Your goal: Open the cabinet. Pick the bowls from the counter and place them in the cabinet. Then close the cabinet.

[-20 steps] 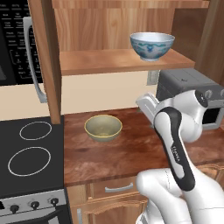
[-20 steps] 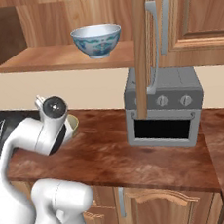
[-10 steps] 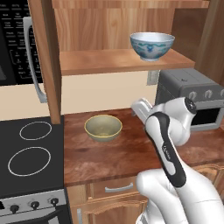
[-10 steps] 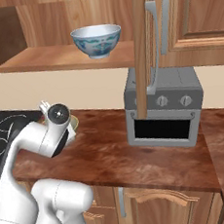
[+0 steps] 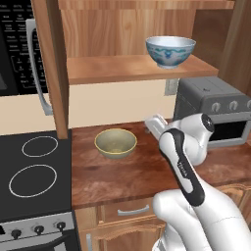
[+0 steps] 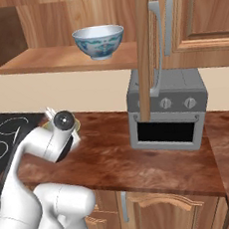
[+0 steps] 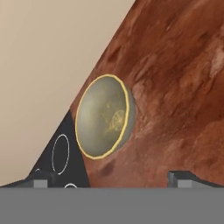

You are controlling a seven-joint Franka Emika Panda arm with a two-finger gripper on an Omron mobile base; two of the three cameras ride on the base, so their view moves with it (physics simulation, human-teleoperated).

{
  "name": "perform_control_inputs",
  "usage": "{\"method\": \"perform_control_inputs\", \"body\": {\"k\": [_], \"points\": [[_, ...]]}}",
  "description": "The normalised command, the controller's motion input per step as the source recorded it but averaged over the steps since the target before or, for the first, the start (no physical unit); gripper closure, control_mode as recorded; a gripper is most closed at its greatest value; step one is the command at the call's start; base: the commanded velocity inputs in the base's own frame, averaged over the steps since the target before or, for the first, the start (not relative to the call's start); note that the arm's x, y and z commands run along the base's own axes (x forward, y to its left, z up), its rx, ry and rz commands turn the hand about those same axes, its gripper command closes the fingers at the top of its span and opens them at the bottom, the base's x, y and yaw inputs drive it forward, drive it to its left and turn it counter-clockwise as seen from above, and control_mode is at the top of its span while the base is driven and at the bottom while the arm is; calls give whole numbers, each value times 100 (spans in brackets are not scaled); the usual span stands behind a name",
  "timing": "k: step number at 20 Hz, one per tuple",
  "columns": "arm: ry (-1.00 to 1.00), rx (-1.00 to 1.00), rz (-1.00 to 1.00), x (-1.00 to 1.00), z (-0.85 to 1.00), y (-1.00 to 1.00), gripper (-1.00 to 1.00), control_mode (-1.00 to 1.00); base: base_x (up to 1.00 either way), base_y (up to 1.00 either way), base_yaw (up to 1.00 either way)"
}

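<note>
1. The cabinet (image 5: 142, 73) stands open, and the white-and-blue bowl (image 5: 170, 51) already sits on its shelf. The olive-yellow bowl (image 5: 115, 143) remains on the worktop (image 5: 127, 171), just beside the black stovetop (image 5: 34, 171) and in front of the beige wall.
2. The step in hand looks like the approach to the olive-yellow bowl, the second pick.
3. The end effector (image 5: 156, 125) hovers above the worktop, to the right of the bowl and apart from it. In the hand view its two finger tips (image 7: 186, 177) stand wide apart with nothing between them, so it is open and empty.
4. In the hand view the bowl (image 7: 104, 116) lies ahead of the line between the tips. The hand should probably shift toward the bowl before it descends.
5. A grasp on the rim seems best: one finger inside, one outside, on the side nearest the arm.
6. Descend straight; a slanted approach could push the bowl toward the stovetop.
7. Close firmly and lift clear before swinging up to the shelf; the toaster oven (image 5: 215, 115) at the right and the open cabinet door (image 5: 51, 63) need clearance.
</note>
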Motion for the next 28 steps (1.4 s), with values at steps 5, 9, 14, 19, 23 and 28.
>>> {"method": "perform_control_inputs", "body": {"k": [5, 9, 14, 19, 23, 28], "points": [[1, 0, 0, 17, -25, 0, -100, -100, 0, 0, 0], [3, 0, 0, 20, -23, 0, -100, -100, 0, 0, 0], [7, 0, 0, 15, -15, 1, -100, -100, 0, 0, 0], [6, 0, 0, 17, -2, 4, -100, -100, 0, 0, 0], [1, 0, 0, 18, 0, 11, -100, -100, 0, 0, 0], [0, -1, 0, 20, -4, 15, -100, -100, 0, 0, 0]]}}
